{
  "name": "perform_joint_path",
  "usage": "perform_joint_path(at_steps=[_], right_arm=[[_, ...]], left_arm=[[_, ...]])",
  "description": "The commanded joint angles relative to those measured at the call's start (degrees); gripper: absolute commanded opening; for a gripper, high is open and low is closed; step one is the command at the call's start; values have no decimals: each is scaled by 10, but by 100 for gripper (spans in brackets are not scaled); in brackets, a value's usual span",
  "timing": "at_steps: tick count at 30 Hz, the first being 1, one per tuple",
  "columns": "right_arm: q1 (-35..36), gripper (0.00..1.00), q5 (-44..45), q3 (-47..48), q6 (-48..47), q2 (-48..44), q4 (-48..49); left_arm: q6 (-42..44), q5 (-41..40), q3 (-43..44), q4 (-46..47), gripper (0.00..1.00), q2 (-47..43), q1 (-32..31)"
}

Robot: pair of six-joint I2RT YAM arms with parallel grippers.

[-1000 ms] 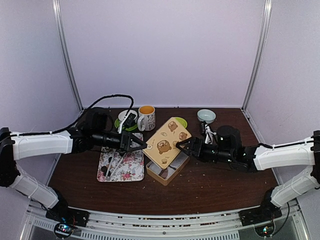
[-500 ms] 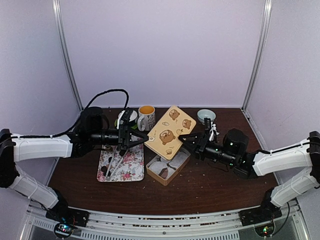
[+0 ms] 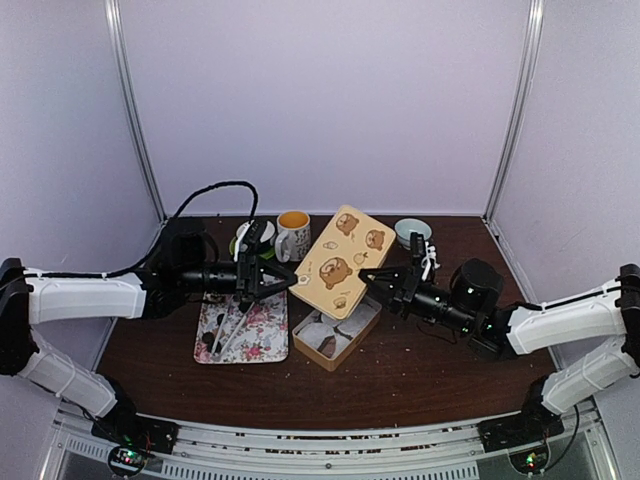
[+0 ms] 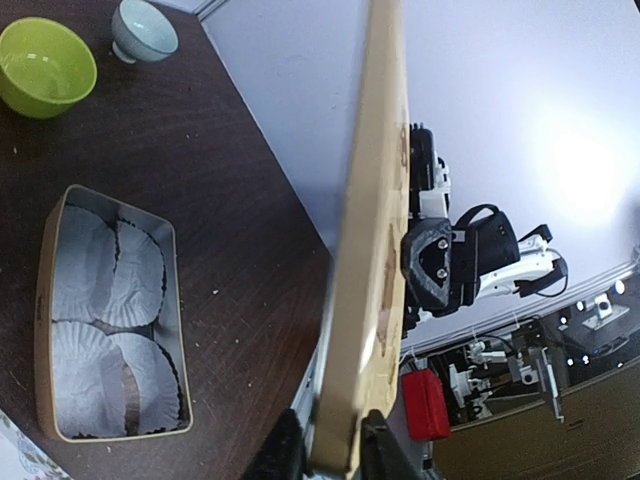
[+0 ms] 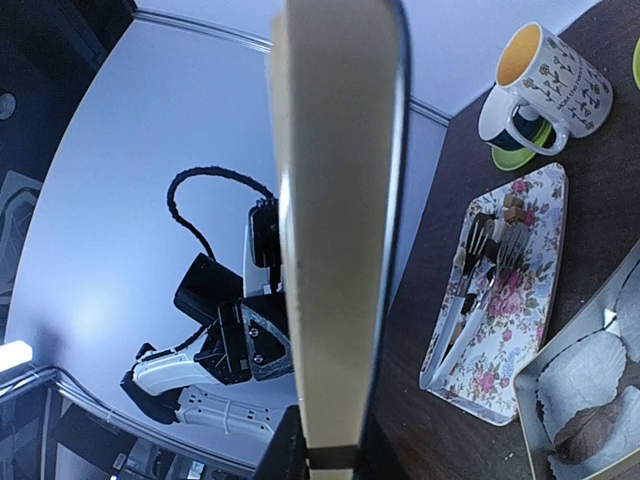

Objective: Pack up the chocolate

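Item 1: tan rectangular tin lid with brown bear prints (image 3: 340, 262), held tilted above the open tan rectangular tin (image 3: 322, 358). My left end effector (image 3: 292, 279) grips its left edge and my right end effector (image 3: 366, 283) grips its right edge.

Item 2: small brown chocolate lumps (image 5: 513, 207), at the far end of the floral rectangular tray (image 5: 500, 340). One dark piece (image 5: 583, 432) sits in a white paper liner inside the tin.

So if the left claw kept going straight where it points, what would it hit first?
The bear-print lid, whose edge the left gripper pinches; beyond it, probably the right gripper on the opposite edge.
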Motion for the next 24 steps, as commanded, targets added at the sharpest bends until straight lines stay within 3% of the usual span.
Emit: perform_joint_path(at_steps=[1,6,10,16,20,24], right_arm=[[0,2,19,-7,-27,-24,-21],[-1,1,25,-10,-45,-53,-60],[-4,3,44,-20,-73,-101,-135],[-14,2,83,-34,-113,-201,-284],[-16,0,141,17,-173,-248,-517],[-17,0,202,60,-224,-264,-682]], left_arm=[[12,1,-4,35,32,-5,1],[38,-12,1,-3,60,-11,1],[71,-33,4,-48,72,-35,1],[126,-62,32,-137,74,-34,1],[179,-107,60,-229,74,-33,0],[241,-183,86,-311,74,-41,-8]])
